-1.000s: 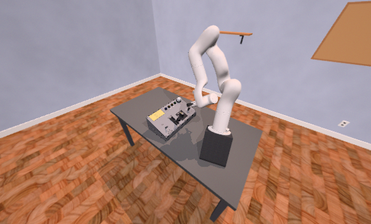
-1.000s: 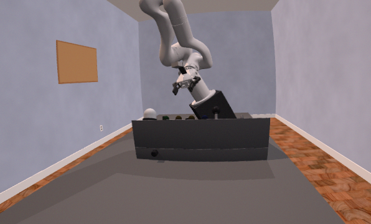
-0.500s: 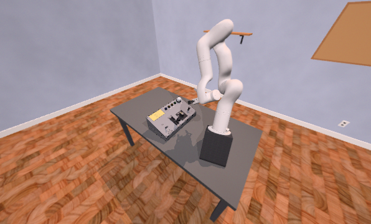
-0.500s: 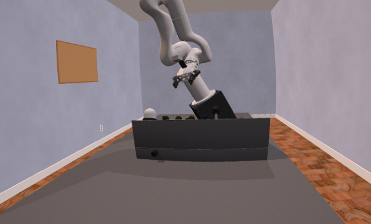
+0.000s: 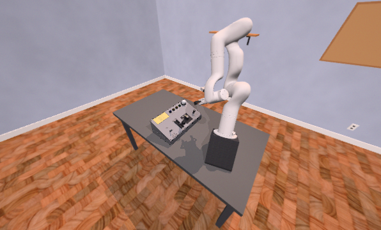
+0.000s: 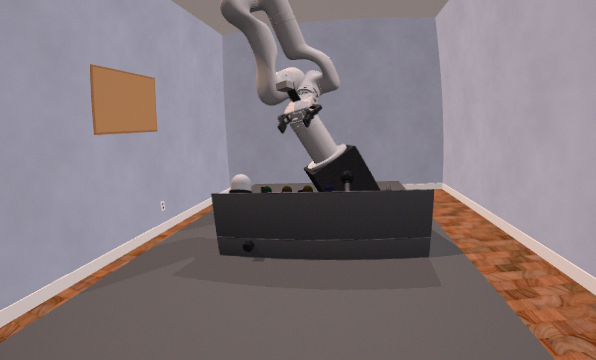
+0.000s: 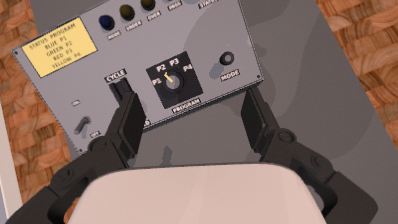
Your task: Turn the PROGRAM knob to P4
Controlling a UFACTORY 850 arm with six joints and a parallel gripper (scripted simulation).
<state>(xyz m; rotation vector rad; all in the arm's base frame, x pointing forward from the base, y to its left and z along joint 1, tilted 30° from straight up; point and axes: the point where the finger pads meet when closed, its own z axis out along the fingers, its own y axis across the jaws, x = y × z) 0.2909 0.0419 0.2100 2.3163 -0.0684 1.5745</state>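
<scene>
The grey console (image 5: 175,122) stands on the dark table; it also shows in the wrist view (image 7: 135,65) and from its back in the exterior view (image 6: 323,222). The PROGRAM knob (image 7: 171,82) sits on a black square marked P1 to P4, and its yellow pointer aims up-left, at P2. My gripper (image 7: 192,102) is open and empty. It hangs well above the console's near edge, with the knob showing between the two fingers. It also shows in the top view (image 5: 197,102) and the exterior view (image 6: 298,117).
On the panel are a CYCLE slider (image 7: 119,90), a MODE knob (image 7: 227,58), a toggle lever (image 7: 82,124), a row of dark buttons (image 7: 126,12) and a yellow status label (image 7: 62,46). A white dome (image 5: 184,102) stands at the console's far corner. The arm's black base (image 5: 222,150) stands beside the console.
</scene>
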